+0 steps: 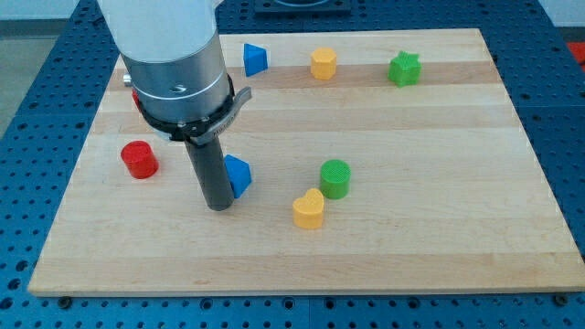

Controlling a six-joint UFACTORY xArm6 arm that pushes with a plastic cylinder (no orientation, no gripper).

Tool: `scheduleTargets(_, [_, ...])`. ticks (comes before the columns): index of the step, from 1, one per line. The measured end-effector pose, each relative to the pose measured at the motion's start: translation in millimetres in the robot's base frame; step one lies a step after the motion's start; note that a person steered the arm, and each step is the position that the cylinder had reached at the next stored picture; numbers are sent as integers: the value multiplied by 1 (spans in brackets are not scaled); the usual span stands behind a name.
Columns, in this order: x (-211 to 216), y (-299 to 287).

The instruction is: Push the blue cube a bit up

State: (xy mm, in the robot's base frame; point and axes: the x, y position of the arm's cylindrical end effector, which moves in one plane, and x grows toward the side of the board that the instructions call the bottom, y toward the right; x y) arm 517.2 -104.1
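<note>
The blue cube (238, 175) lies left of the board's middle. My tip (219, 206) rests on the board just to the cube's lower left, the rod touching or nearly touching the cube's left side and hiding part of it. A second blue block (255, 59), wedge-like, sits near the view's top edge, right of the arm's grey body.
A red cylinder (140, 159) stands left of the rod. A green cylinder (335, 178) and a yellow heart-like block (309, 209) lie right of the cube. A yellow block (323, 63) and a green star (404, 68) sit near the top. A red block (135, 97) peeks out behind the arm.
</note>
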Motion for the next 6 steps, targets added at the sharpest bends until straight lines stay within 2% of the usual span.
scheduleTargets(1, [-6,31])
scheduleTargets(3, [-6,34])
scheduleTargets(4, [-6,31])
scheduleTargets(5, [-12,-6])
scheduleTargets(6, [-12,-6])
